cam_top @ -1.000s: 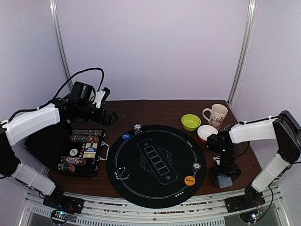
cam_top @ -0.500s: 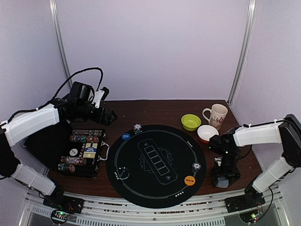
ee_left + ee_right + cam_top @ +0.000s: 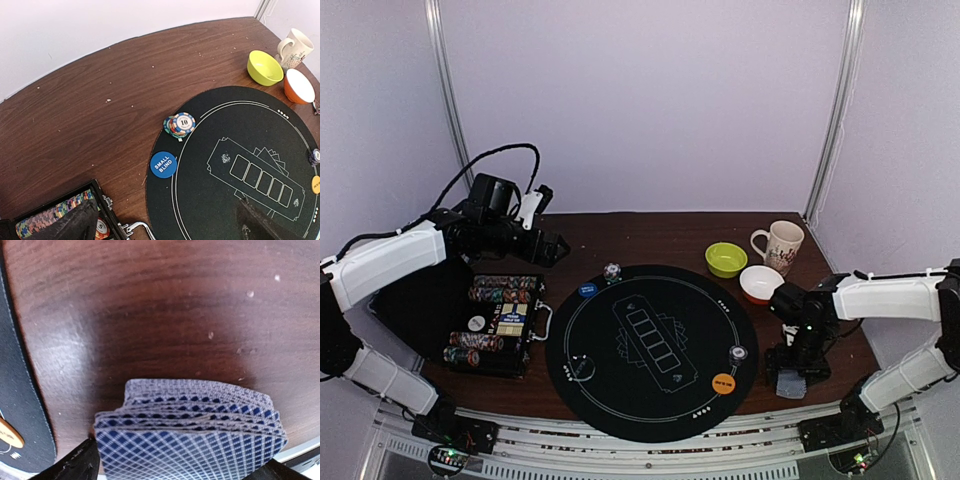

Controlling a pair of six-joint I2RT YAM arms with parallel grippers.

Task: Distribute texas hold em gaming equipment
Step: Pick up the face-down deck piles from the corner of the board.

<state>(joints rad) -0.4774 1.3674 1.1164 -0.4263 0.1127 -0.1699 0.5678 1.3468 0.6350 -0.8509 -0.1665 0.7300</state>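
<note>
Your right arm (image 3: 895, 297) has turned slightly; your right fingers (image 3: 75, 466) flank the card deck (image 3: 190, 440), grip unclear. Your left fingers (image 3: 75, 225) stand apart. The deck sits near the surface (image 3: 660, 235) edge, lower right.

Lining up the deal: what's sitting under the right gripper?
The right gripper straddles a splayed deck of blue-backed cards on the wooden table beside the black mat. Anything beneath the deck is covered.

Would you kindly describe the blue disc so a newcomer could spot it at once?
Find the round black mat in the middle of the wooden table. At its far-left edge lies a flat blue disc. Unlike the multicoloured chip stack beside it, it is one plain disc printed SMALL BLIND.
</note>
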